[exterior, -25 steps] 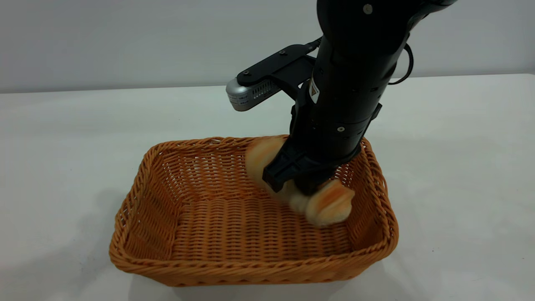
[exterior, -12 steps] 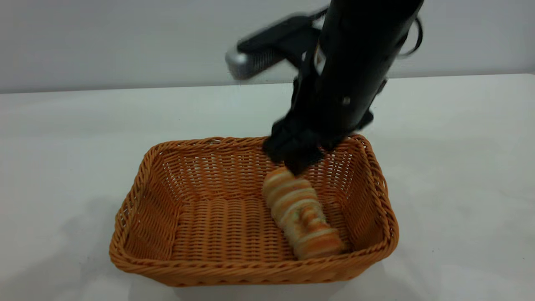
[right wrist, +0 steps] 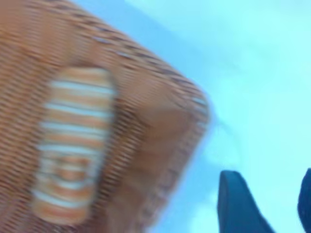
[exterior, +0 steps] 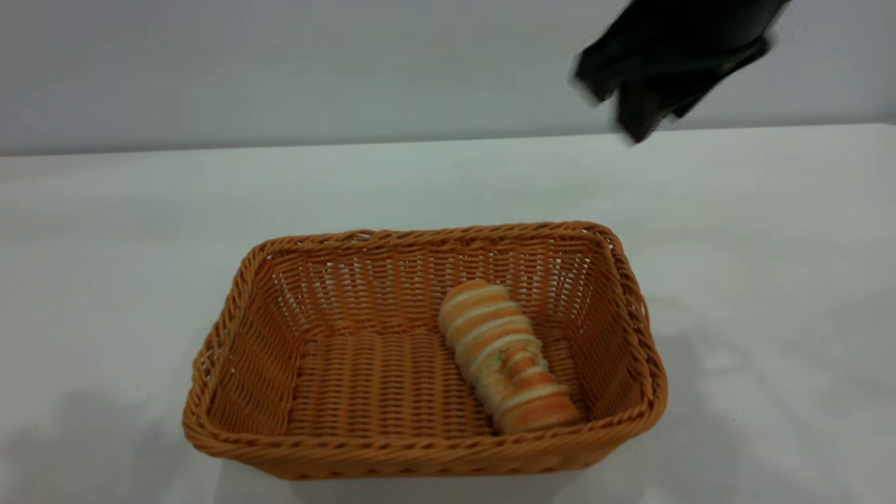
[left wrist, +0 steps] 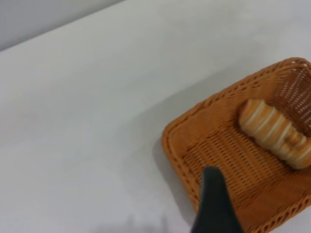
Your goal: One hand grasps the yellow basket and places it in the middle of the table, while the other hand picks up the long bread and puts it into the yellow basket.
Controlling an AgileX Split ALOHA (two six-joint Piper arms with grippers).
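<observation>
Long bread in the yellow basket — my claws clear of both.

The long bread [exterior: 505, 355] lies loose on the floor of the yellow basket [exterior: 294, 448], at its right end, slanting toward the near right corner; the basket sits on the table [exterior: 112, 231]. My right gripper [right wrist: 272, 204] hangs high above the basket's far right corner, fingers apart and empty. Of my left gripper [left wrist: 214, 204] only one dark finger shows over the basket's rim — I cannot tell its spread.

Orange-and-cream-striped long bread [exterior: 505, 353], orange-tan yellow basket [exterior: 420, 448]
</observation>
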